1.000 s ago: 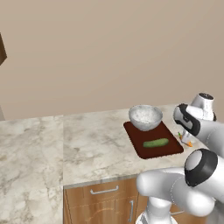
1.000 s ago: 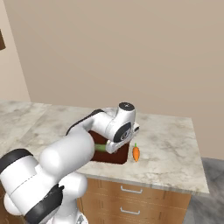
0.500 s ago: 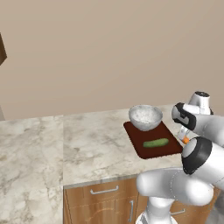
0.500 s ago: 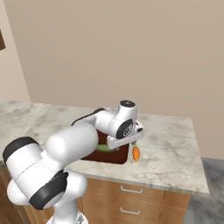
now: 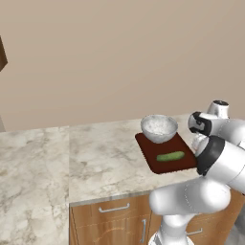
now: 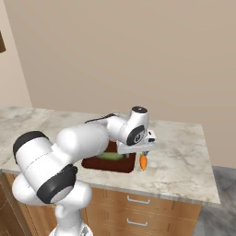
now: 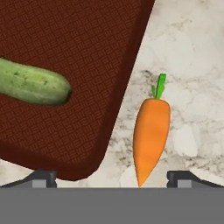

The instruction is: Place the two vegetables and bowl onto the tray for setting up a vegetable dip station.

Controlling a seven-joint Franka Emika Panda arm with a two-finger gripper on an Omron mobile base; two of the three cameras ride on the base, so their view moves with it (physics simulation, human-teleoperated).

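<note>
Since a second ago the arm has swung its elbow forward and moved the hand slightly forward over the counter's right part, so that the gripper (image 6: 144, 152) now hangs right above the carrot (image 6: 143, 161); nothing on the counter has shifted. From left to right in the left base view: marble counter (image 5: 95, 153), then the tray (image 5: 153, 158) with the bowl (image 5: 159, 128) on its far end and the cucumber (image 5: 171, 156) lying on its near part, then the robot's wrist. In the hand view the cucumber (image 7: 33, 83) lies on the tray (image 7: 87, 52), and the carrot (image 7: 151, 133) lies on the counter just beside the tray's edge, not touching it, green tip away from the camera. The jaws stand wide apart, the carrot's point between the fingertips (image 7: 183, 177), nothing gripped.
</note>
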